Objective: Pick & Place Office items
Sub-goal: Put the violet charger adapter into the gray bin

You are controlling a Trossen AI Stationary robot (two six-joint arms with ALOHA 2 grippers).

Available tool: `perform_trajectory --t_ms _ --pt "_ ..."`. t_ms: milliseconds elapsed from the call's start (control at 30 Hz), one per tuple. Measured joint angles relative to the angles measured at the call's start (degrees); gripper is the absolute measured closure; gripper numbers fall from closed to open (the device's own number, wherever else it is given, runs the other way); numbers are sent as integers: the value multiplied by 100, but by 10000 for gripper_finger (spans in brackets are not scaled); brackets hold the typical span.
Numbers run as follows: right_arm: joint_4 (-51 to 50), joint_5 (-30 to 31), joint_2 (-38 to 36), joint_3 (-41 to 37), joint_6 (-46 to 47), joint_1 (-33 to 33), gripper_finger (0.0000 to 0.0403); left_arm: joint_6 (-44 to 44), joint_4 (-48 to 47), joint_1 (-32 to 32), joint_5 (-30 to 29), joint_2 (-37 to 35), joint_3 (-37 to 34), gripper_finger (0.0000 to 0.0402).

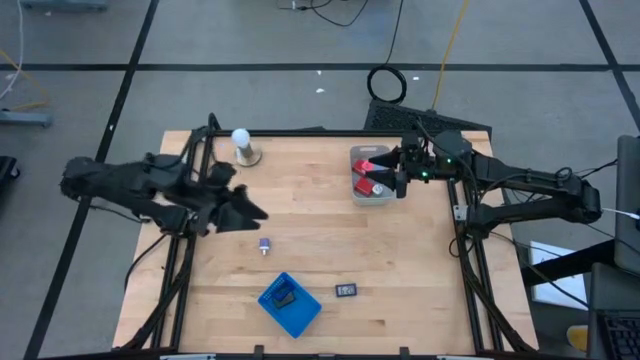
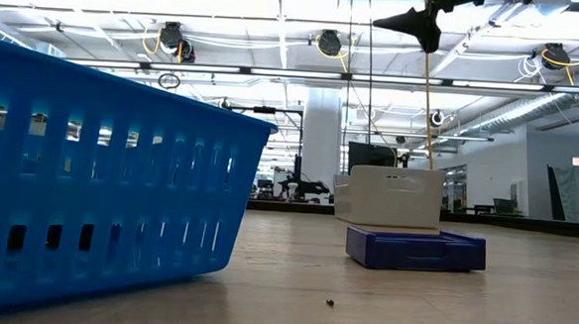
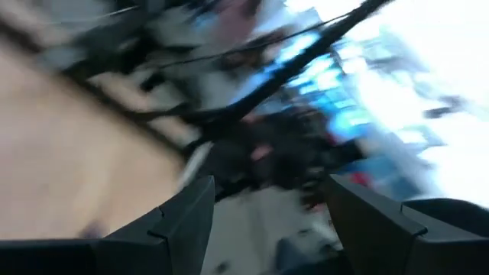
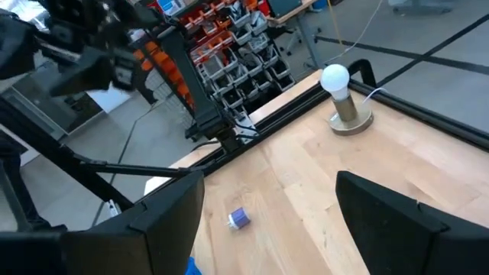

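Observation:
My right gripper (image 1: 388, 176) (image 4: 267, 221) hovers open over the clear bin (image 1: 358, 192) at the table's far right, holding nothing. Red blocks (image 1: 366, 166) lie in that bin. My left gripper (image 1: 252, 211) (image 3: 267, 221) is open and empty above the table's left-middle. A small purple-blue tube (image 1: 264, 246) (image 4: 239, 218) lies on the wood just nearer than it. A flat black rectangle (image 1: 346, 290) (image 2: 414, 249) lies on the table near the front. Another dark piece (image 1: 285, 295) sits inside the blue tray (image 1: 302, 316).
A white ball on a round stand (image 1: 243, 146) (image 4: 341, 95) stands at the far left of the table. The blue tray's slotted wall (image 2: 88, 211) fills the low view's left. Black frame rails (image 1: 300, 132) run along the table's edges. Bare wood spans the middle.

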Motion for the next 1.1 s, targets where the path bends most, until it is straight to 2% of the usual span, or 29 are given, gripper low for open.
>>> perform_trajectory --t_ms 67,100,167,200,300,467,533,667,800,1100 --pt "0 -57 0 0 -3 0 112 -78 -1568 -264 -710 146 800 151" --pt "-2 -134 0 0 -4 -2 112 -254 -2375 -413 -1264 291 1271 151" --pt "-9 -162 0 0 -12 0 112 -1148 -3786 -639 -2242 615 2080 151" --pt "-29 -170 0 0 -17 0 112 -1547 -4382 -702 -2471 779 2427 151" --pt "-46 -422 0 0 -17 -2 112 -2636 -5676 -768 -2377 1254 3071 151" --pt "-48 -910 0 0 -35 11 112 -3947 -7282 -996 -1611 2049 3095 151" --pt "-55 -1091 0 0 -20 11 112 -4608 -7453 -1017 -1491 2431 3095 151" --pt "-98 -1512 0 2 -29 71 112 -5415 -7178 -1189 -1240 2883 3106 151" --pt "-135 -1840 0 2 -215 133 112 -6078 -6971 -1269 -1283 3229 3106 151" --pt "-153 -2582 0 2 -323 142 112 -6536 -7266 -1202 -1211 3524 3106 151"
